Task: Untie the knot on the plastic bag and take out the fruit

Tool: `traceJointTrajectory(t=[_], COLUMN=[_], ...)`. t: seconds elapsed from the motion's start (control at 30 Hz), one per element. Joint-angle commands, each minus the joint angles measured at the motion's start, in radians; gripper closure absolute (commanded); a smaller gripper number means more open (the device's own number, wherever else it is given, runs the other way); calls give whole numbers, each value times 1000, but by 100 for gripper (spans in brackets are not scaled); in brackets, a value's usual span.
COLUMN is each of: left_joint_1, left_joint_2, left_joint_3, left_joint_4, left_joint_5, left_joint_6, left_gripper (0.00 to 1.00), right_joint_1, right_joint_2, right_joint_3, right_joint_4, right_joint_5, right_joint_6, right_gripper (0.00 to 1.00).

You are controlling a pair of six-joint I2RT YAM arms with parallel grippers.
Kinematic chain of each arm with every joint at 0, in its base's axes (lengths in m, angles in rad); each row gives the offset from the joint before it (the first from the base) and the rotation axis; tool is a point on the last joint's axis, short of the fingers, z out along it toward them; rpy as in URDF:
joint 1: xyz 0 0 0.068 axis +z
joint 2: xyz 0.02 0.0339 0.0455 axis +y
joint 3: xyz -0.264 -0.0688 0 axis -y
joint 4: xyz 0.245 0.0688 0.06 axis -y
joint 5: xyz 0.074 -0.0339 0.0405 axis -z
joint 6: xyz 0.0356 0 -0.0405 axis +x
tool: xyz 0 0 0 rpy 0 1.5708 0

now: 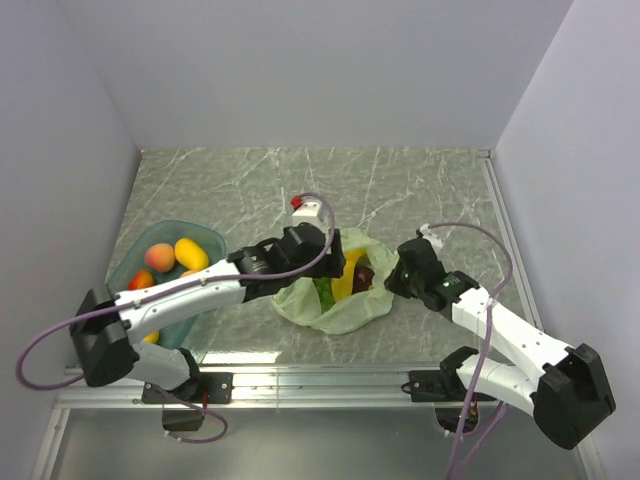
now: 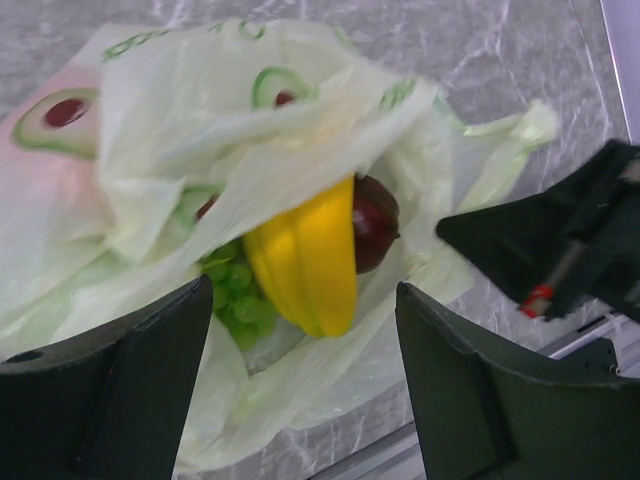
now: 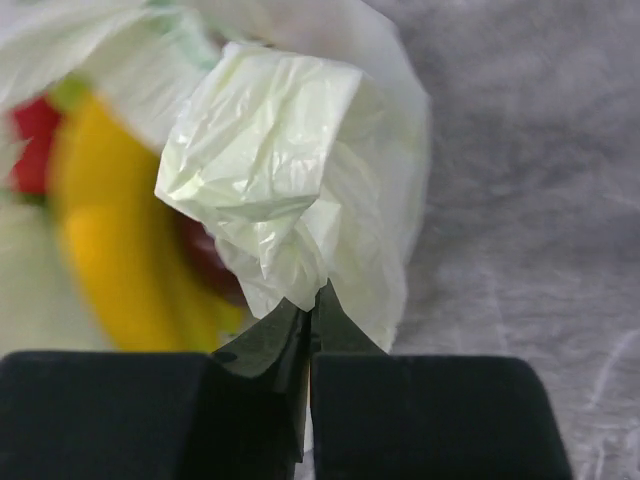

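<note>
Thin, crinkly, translucent pale-green plastic bag (image 1: 350, 312) lying mid grey marbled worktop (image 1: 420, 190), mouth gaping. No knot visible; untying judged done. Extraction outstanding: smooth yellow bananas (image 2: 305, 255), glossy dark-red apple (image 2: 372, 222) and knobbly green fruit (image 2: 238, 298) all inside bag. Right fingers (image 3: 265, 350) closed tight, pinching bunched film at bag rim. Left fingers (image 2: 140, 380) spread wide above bag mouth, holding nothing.

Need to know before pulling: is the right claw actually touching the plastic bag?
Touching. The right wrist view shows the right claw shut on a bunched fold of the plastic bag, film pinched between its tips.
</note>
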Motion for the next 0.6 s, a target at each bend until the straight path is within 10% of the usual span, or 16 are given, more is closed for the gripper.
traceJointTrajectory(t=[0.0, 0.57], left_joint_1=[-12, -34], left_joint_2=[75, 443], left_joint_3=[102, 251], left_joint_4=[61, 38], left_joint_5=[75, -78], left_joint_6=[70, 128], left_gripper=[20, 31], right_joint_1=[-21, -48], right_joint_2=[-18, -9], right_joint_3=[-88, -99], right_joint_4=[93, 151], right_joint_5=[14, -17], right_joint_6=[29, -19], right_gripper=[100, 100])
